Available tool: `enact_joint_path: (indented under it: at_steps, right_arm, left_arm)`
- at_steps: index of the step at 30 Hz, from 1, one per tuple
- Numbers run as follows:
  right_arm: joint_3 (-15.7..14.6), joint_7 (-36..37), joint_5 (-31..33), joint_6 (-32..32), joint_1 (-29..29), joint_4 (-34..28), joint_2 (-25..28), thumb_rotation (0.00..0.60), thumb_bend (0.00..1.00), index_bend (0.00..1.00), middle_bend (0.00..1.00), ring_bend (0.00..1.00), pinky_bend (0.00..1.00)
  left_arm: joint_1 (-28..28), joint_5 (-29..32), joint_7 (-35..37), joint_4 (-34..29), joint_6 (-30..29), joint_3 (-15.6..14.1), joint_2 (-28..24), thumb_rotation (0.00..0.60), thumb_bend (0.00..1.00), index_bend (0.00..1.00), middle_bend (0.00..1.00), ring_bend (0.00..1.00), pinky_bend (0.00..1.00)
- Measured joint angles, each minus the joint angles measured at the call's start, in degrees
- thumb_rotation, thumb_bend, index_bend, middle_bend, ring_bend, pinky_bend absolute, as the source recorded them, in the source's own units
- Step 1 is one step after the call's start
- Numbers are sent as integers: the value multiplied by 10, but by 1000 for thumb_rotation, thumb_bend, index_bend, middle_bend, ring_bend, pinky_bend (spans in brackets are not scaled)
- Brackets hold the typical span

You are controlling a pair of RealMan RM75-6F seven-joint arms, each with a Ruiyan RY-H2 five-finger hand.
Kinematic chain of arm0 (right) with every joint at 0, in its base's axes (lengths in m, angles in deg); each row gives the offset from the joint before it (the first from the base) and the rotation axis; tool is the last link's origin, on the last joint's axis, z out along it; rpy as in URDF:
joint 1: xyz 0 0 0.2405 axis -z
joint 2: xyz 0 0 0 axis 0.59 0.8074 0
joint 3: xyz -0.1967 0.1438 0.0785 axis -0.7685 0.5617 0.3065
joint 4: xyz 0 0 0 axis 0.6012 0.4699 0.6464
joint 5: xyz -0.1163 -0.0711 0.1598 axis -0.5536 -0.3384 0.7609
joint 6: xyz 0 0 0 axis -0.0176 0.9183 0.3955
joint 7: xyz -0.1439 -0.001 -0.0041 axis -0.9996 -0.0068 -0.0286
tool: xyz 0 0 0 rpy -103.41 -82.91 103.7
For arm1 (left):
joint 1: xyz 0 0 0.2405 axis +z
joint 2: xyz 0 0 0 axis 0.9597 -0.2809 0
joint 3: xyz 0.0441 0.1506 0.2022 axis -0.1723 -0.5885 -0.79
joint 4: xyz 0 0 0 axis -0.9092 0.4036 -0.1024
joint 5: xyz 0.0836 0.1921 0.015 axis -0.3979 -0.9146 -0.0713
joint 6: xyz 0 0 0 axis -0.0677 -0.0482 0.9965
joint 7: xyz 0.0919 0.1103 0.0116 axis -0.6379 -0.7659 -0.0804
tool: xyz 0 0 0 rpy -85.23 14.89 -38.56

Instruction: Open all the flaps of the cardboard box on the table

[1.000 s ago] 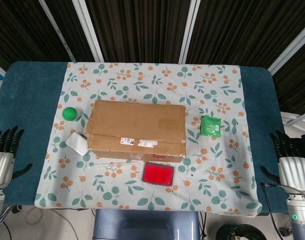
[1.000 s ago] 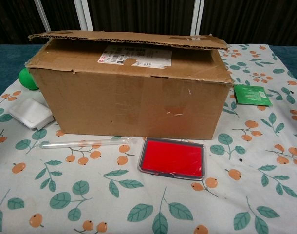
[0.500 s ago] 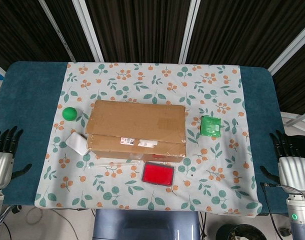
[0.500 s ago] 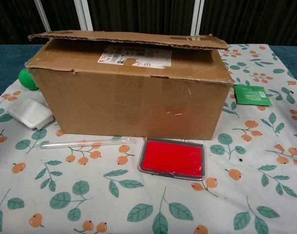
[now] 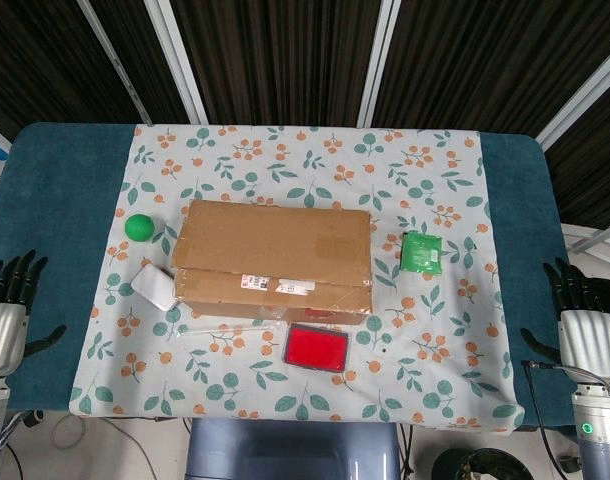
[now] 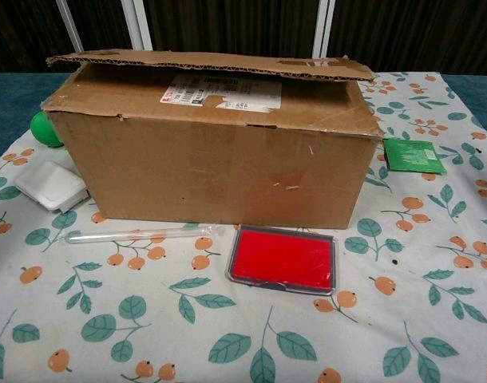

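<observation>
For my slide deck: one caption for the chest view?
Brown cardboard box, top flap slightly raised, on a floral tablecloth behind a flat red case and clear tube.

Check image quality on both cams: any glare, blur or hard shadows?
Head view: even light, sharp, no glare; cardboard box casts only a soft shadow. Chest view: crisp up close, faint sheen on the red tray, dark backdrop behind the box, slight wide-angle stretch.

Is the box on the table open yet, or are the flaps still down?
Still shut: the cardboard box has its flaps folded over the top, the upper flap only slightly lifted. Neither hand touches it.
</observation>
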State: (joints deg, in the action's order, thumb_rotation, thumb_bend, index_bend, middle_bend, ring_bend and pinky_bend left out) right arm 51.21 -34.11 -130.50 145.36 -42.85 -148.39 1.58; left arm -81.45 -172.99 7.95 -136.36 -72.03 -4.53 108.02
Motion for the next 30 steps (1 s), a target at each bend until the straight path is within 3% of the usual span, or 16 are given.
enact_joint_path:
  at_steps: [10, 19, 30]
  right_arm:
    - [5, 2, 18, -8, 0, -5, -4, 600, 242, 0, 0, 0, 225]
    - [13, 9, 38, -14, 1, -11, -3, 600, 242, 0, 0, 0, 225]
    - [18, 19, 52, -22, 1, -11, -2, 600, 244, 0, 0, 1, 225]
  left_arm:
    - [-20, -11, -30, -87, 2, 18, -18, 600, 132, 0, 0, 0, 0]
    - [-103, 31, -138, -199, 101, 67, -34, 600, 181, 0, 0, 0, 0]
    - [-206, 124, -249, -237, 187, 119, 5, 600, 207, 0, 0, 0, 0]
